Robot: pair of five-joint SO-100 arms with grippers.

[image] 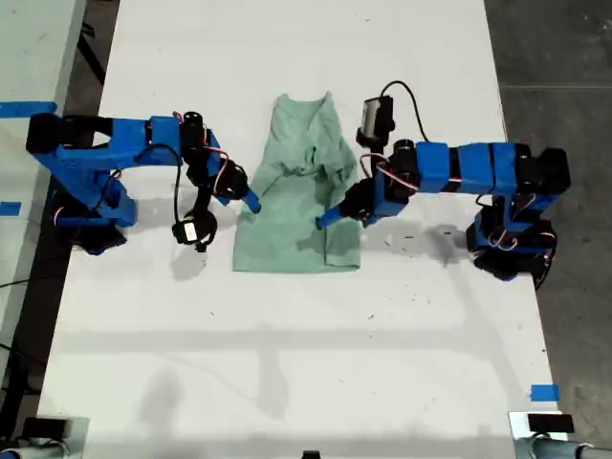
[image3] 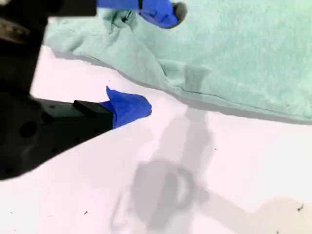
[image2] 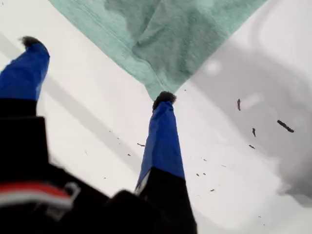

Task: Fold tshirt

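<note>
Lying rumpled mid-way along the white table (image: 287, 335), the tshirt (image: 296, 201) has my first gripper (image2: 97, 70) spread wide at a corner and my second gripper (image3: 151, 58) parted, seemingly straddling its edge; grey floor (image: 559, 57) surrounds.

A white table (image: 287, 335) fills most of the exterior view, its surface flecked with small dark specks (image2: 285, 126). Blue tape (image: 543, 392) is stuck on the table near its corner at the exterior view's lower right. Beyond the table's edge on the exterior view's right lies grey floor (image: 559, 57). Past the table's opposite edge, a second pale surface (image: 29, 57) carries strips of blue tape (image: 27, 108).
</note>
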